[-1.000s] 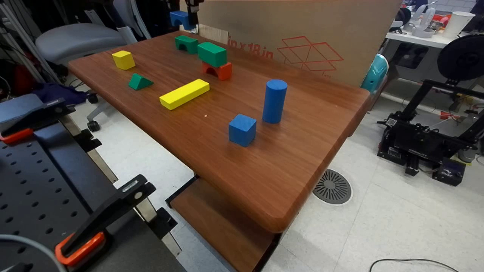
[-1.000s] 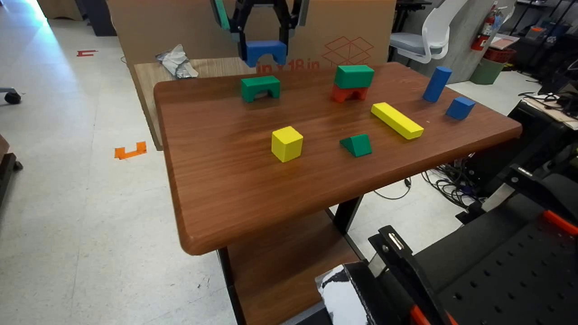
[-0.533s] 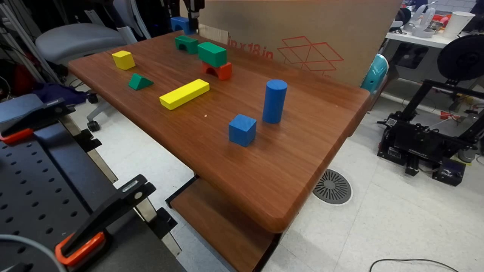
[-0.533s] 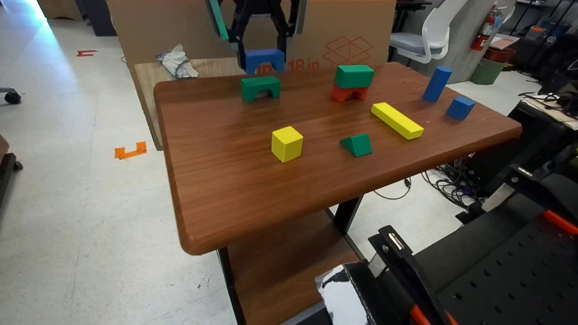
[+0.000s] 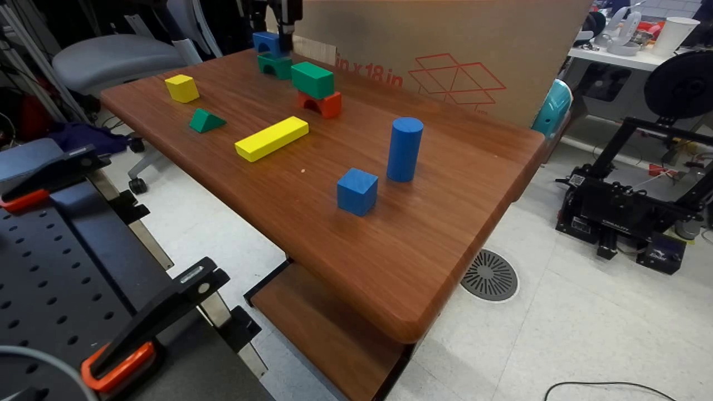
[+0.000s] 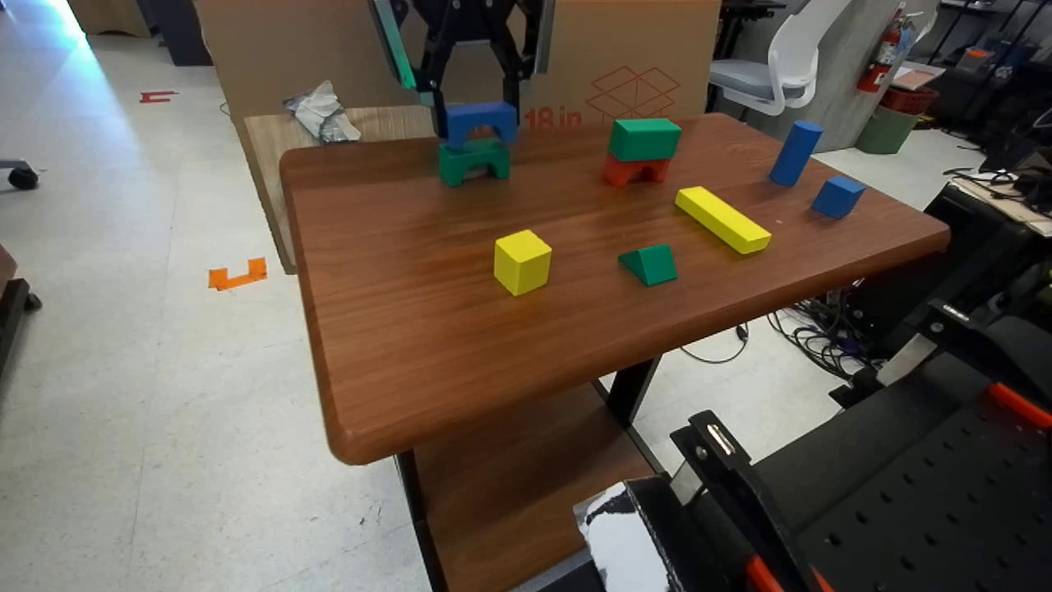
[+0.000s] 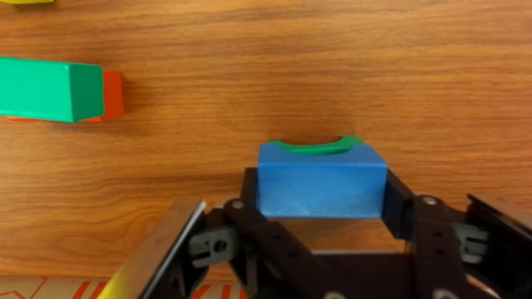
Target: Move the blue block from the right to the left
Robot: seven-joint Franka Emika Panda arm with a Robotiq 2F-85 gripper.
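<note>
The blue block point(image 7: 320, 189) is an arch with a notch in its underside. My gripper point(image 6: 477, 122) is shut on its two ends, one finger on each side, as the wrist view shows. The blue block is level, with its notch facing down, in both exterior views point(image 5: 266, 42) point(image 6: 481, 113). It is right above the green arch point(image 6: 477, 154), which stands on the table. Its legs overlap the green arch's top in the view; I cannot tell whether they touch. In the wrist view the blue block hides most of the green arch point(image 7: 351, 141).
On the brown table point(image 6: 394, 345) a green block point(image 6: 643, 140) sits on a red arch point(image 6: 615, 171). A yellow cube point(image 6: 523, 261), green wedge point(image 6: 653, 265), yellow bar point(image 6: 723, 219), blue cylinder point(image 6: 795, 154) and blue cube point(image 6: 838, 197) also stand there. A cardboard sheet point(image 5: 445, 50) rises behind.
My gripper has moved down with the blue block in it, from well above the green arch to right at its top. The other blocks have not moved.
</note>
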